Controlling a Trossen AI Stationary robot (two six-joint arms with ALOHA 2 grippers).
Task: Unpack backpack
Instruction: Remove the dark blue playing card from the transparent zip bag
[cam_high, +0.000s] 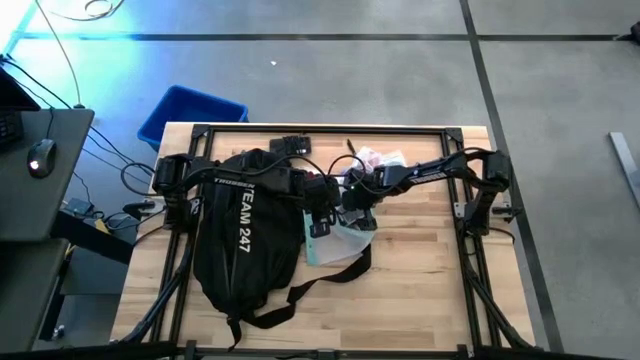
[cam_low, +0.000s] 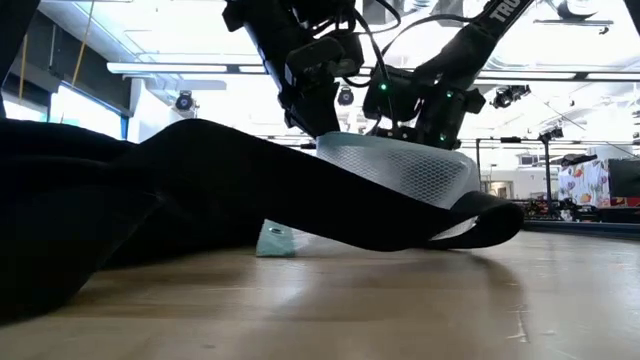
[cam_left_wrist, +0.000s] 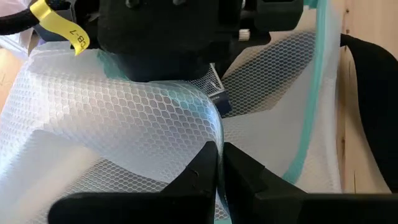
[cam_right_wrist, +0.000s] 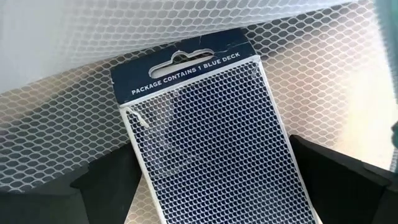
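Two dark robot arms reach inward over the table and meet near its middle. The left arm comes in from the left side, stretched flat toward the centre. Its left gripper (cam_left_wrist: 219, 171) points mostly down, at a tilt, with its two dark fingers (cam_left_wrist: 193, 177) pressed together, pinching a thin sheet between them. The right arm comes from the right side, bent at the elbow and angled down toward the same spot. Its right gripper (cam_right_wrist: 214, 180) has its fingers (cam_right_wrist: 109, 180) spread wide apart, one on each side.
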